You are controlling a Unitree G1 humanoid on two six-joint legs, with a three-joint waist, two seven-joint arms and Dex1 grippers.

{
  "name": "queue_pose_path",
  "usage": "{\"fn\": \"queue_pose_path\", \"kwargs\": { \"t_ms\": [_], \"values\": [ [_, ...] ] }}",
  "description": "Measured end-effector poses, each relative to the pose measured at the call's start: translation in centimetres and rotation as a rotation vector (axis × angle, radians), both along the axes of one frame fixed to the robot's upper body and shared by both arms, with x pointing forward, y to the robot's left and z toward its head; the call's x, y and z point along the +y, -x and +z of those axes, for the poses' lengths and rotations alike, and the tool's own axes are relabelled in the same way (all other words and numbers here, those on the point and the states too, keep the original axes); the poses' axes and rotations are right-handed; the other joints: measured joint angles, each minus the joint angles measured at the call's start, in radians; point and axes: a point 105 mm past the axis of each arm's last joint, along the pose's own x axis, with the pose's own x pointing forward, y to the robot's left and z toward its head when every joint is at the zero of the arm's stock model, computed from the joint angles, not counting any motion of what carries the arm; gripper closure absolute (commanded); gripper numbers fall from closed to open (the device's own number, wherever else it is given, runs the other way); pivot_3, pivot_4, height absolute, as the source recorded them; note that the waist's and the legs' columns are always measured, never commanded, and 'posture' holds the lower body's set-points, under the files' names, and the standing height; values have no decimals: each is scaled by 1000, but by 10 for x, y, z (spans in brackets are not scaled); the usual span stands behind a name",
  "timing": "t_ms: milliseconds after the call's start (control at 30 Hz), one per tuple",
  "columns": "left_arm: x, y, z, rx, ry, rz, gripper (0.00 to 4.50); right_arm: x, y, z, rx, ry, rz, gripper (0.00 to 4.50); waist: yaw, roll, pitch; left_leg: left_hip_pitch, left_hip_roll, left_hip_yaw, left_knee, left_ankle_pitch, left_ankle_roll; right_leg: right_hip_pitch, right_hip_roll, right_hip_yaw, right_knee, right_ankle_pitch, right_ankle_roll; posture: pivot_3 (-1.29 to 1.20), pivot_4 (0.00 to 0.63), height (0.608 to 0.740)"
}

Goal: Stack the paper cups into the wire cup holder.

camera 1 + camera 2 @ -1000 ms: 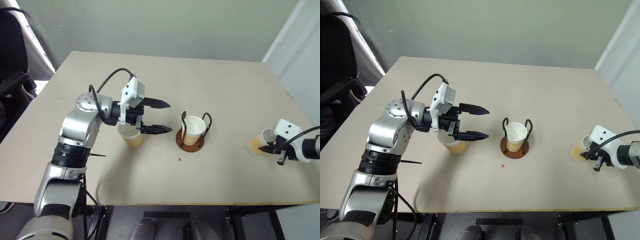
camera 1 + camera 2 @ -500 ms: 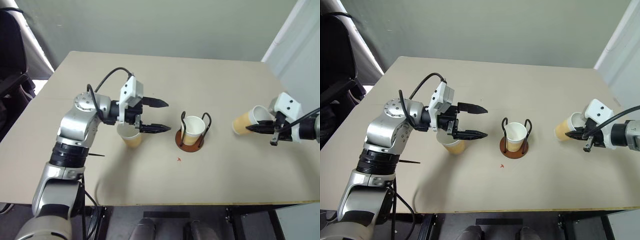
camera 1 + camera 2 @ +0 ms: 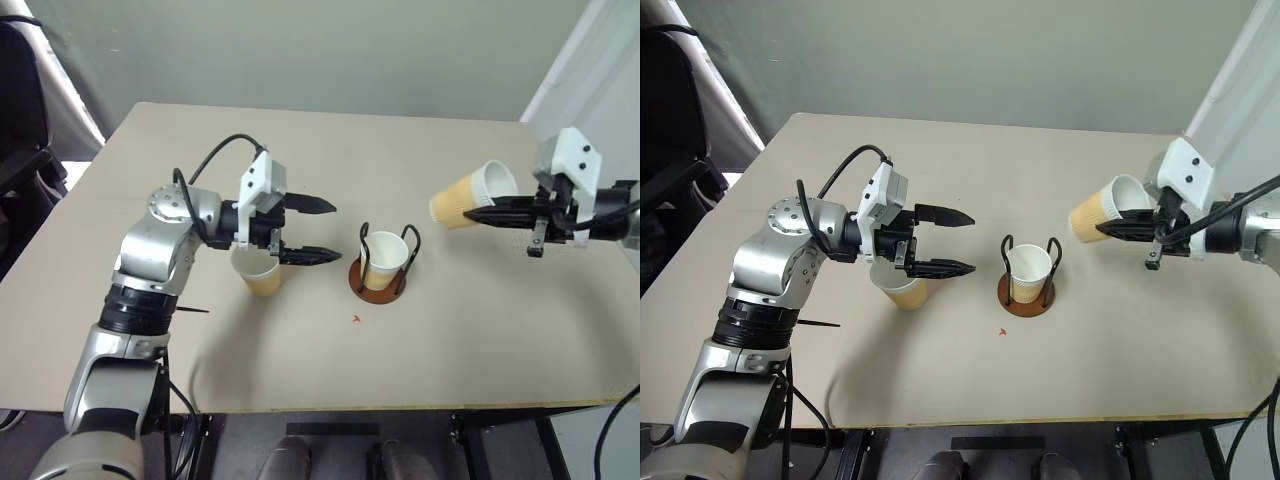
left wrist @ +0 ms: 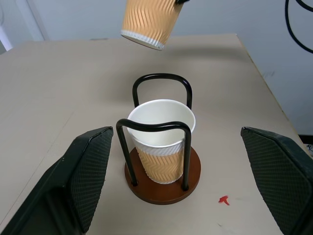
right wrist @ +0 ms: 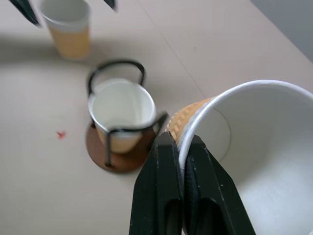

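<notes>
Table [image 3: 300, 370] lies bare around holder [image 3: 379, 280] and cup [image 3: 262, 270].

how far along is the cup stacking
Done: one paper cup sits in the wire cup holder. In hand: the right gripper pinches the rim of a second cup, tilted in the air. Left: a third cup stands on the table below the open left gripper.
</notes>
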Motion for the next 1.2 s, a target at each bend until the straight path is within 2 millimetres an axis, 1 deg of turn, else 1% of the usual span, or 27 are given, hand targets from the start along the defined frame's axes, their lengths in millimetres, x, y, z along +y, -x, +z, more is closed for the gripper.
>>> {"fn": "queue_pose_path", "kwargs": {
  "t_ms": [133, 333, 433, 567, 833, 1067, 1200],
  "values": [
    [0, 0, 0, -1, 0, 0, 0, 15, 6, 5, -14, 4, 64, 4472, -1, 0, 0, 0, 0, 0, 0, 0, 0, 0, 0, 0, 0, 0, 0, 0, 150, 740],
    [0, 0, 0, -2, 1, 0, 0, 37, 10, -2, -2, 53, 172, 4472, -2, 0, 0, -1, 0, -1, 0, 0, 0, -1, 0, 0, 0, 0, 0, 0, 150, 740],
    [0, 0, 0, -1, 1, 1, 0, 40, 10, -2, -11, 77, 199, 4472, -2, 0, 0, -1, 0, -1, 0, 0, 0, -1, -1, 0, 0, 0, 0, 0, 150, 740],
    [0, -1, 0, -1, 1, 2, 0, 44, 8, -11, 3, 118, 234, 4472, -2, 0, 0, -1, 0, -1, 0, 0, 0, -1, -1, 0, 0, 0, 0, 0, 150, 740],
    [1, -3, -1, 2, 7, 16, 0, 53, 5, -18, -40, 206, 296, 4472, -3, 0, 0, -1, 0, -2, 0, 0, 0, -1, -1, 0, 0, 0, -1, 0, 150, 740],
    [1, -4, 0, 3, 8, 17, 0, 59, 1, -17, -78, 255, 322, 4472, -3, 0, 0, -2, 0, -2, 0, 0, 0, -1, -1, 0, 0, 0, -1, 0, 150, 740],
    [1, -4, 0, 2, 8, 17, 0, 61, 1, -13, -109, 278, 335, 4472, -3, 0, 0, -2, 0, -2, 0, 0, 0, -1, -1, 0, 0, 1, -1, 0, 150, 740]
  ]
}}
